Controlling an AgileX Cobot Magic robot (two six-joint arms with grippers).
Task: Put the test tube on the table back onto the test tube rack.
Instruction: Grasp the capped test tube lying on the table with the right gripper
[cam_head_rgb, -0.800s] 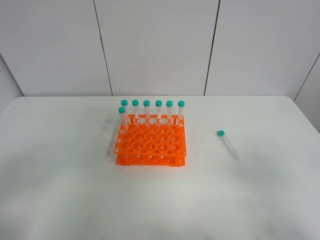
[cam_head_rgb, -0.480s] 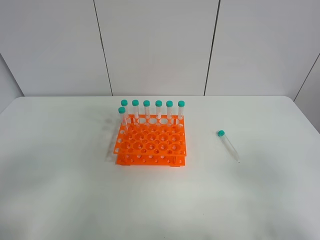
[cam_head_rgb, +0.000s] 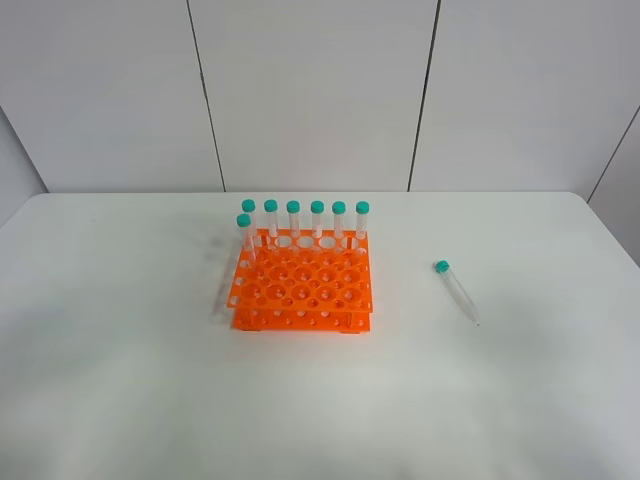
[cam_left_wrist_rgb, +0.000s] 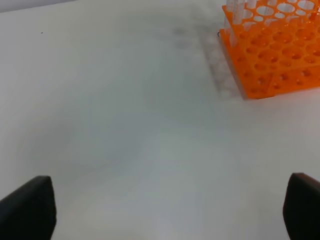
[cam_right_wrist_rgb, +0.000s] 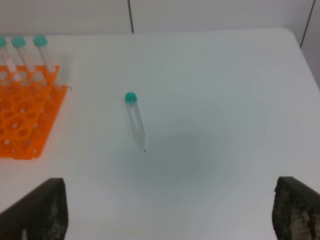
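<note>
Wrist views: only blurred fingertips of my left gripper (cam_left_wrist_rgb: 165, 207) and right gripper (cam_right_wrist_rgb: 166, 209) show; the test tube rack (cam_left_wrist_rgb: 272, 50) is cropped. Overhead, test tube (cam_head_rgb: 458, 293) at rack's 3 o'clock: tip indistinct.

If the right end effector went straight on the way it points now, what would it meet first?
Probably the table near the tube, which lies slightly off the midline of the right end effector; depth is unclear.

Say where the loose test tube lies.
In the exterior high view the test tube lies on the table, right of the test tube rack, apart from it.
</note>
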